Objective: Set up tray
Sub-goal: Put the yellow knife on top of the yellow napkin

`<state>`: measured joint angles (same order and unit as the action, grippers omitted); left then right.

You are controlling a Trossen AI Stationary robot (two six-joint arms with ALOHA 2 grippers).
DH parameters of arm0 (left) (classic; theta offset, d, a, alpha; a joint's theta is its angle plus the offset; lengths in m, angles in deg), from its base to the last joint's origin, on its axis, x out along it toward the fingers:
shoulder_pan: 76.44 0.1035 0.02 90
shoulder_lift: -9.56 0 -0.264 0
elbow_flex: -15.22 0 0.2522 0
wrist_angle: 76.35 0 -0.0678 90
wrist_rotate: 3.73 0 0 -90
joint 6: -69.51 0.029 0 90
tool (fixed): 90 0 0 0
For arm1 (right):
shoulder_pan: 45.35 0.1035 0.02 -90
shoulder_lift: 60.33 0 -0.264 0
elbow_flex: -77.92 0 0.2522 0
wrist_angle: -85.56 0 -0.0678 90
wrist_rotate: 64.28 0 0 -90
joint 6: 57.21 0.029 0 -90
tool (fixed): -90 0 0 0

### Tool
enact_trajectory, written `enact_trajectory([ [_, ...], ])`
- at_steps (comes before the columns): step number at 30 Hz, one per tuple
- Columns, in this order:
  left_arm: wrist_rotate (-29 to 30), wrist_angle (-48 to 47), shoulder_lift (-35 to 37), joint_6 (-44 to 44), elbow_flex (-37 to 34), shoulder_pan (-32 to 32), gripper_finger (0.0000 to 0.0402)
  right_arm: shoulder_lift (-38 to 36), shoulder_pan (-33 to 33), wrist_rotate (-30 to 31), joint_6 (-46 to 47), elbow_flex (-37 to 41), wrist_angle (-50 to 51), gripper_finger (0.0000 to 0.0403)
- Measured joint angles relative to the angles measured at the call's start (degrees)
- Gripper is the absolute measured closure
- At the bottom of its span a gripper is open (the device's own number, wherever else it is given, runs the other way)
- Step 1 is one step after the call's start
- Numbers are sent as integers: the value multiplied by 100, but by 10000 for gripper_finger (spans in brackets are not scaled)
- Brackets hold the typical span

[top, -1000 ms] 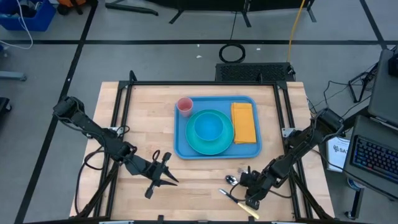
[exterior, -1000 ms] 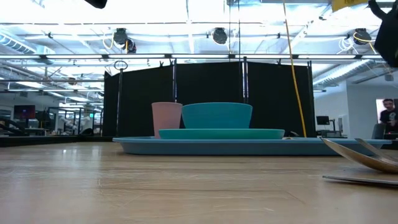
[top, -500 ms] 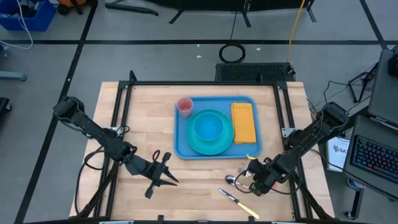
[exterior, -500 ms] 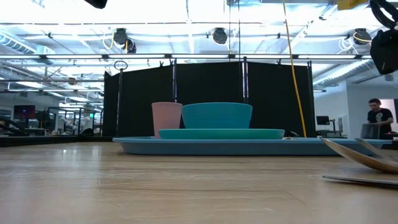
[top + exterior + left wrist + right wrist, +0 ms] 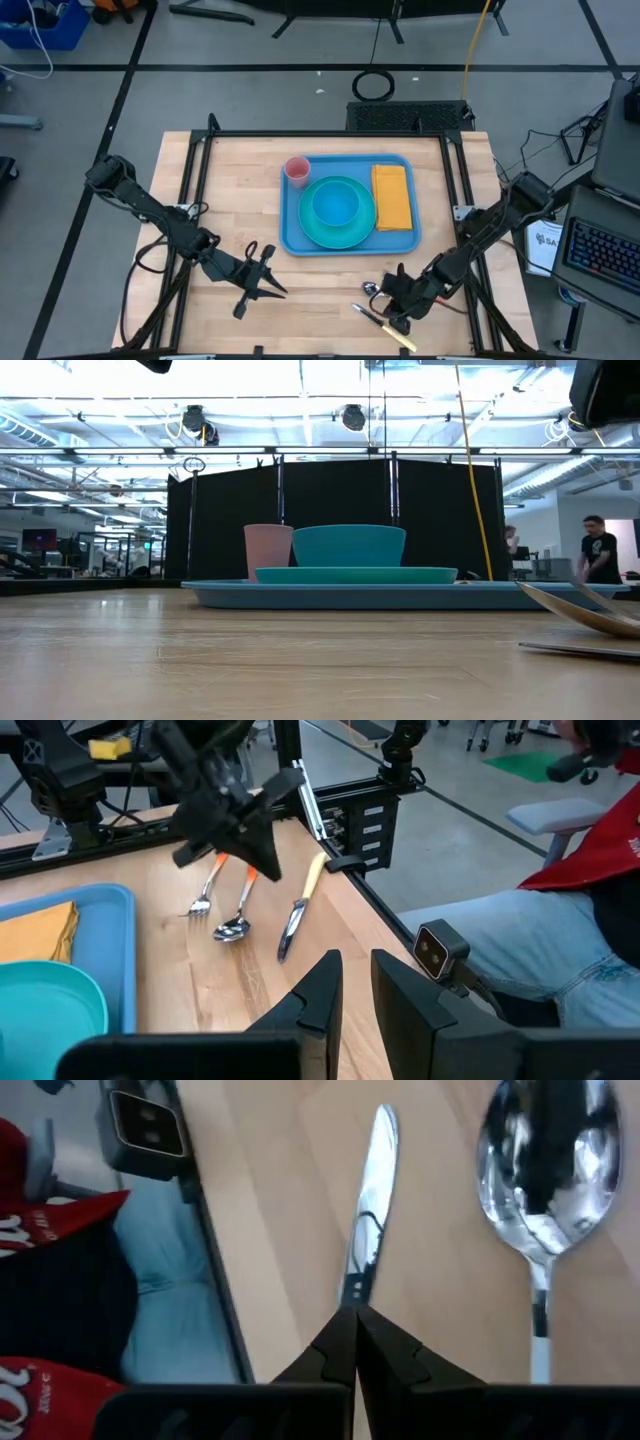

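Near the table's front right, your right gripper (image 5: 397,297) hovers low over the knife (image 5: 368,1190) and spoon (image 5: 545,1190), fingers pressed together, holding nothing. Your left gripper (image 5: 262,281) waits front left, barely parted, empty. Mid-table sits the tray (image 5: 292,232).

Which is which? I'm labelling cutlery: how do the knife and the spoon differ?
The knife has a yellow handle and a narrow flat blade; the spoon has an orange handle and a round bowl. The knife lies nearer the table edge, the spoon nearer the tray. Both lie flat on the table, off the tray.
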<state>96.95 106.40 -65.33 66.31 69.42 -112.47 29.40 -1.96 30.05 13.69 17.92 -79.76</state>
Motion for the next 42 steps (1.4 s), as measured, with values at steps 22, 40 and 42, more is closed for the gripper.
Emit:
enact_trajectory([
  [22, 44, -50, 0, -44, 0, 70, 339, 1164, -219, -270, -391, -1784, 2814, 390],
  [40, 40, -57, 0, -50, 0, 70, 339, 1166, -208, -317, -403, -1779, 1910, 277],
  [42, 39, -74, 0, -50, 0, 70, 339, 1203, -205, -443, -425, -1783, 1669, 276],
])
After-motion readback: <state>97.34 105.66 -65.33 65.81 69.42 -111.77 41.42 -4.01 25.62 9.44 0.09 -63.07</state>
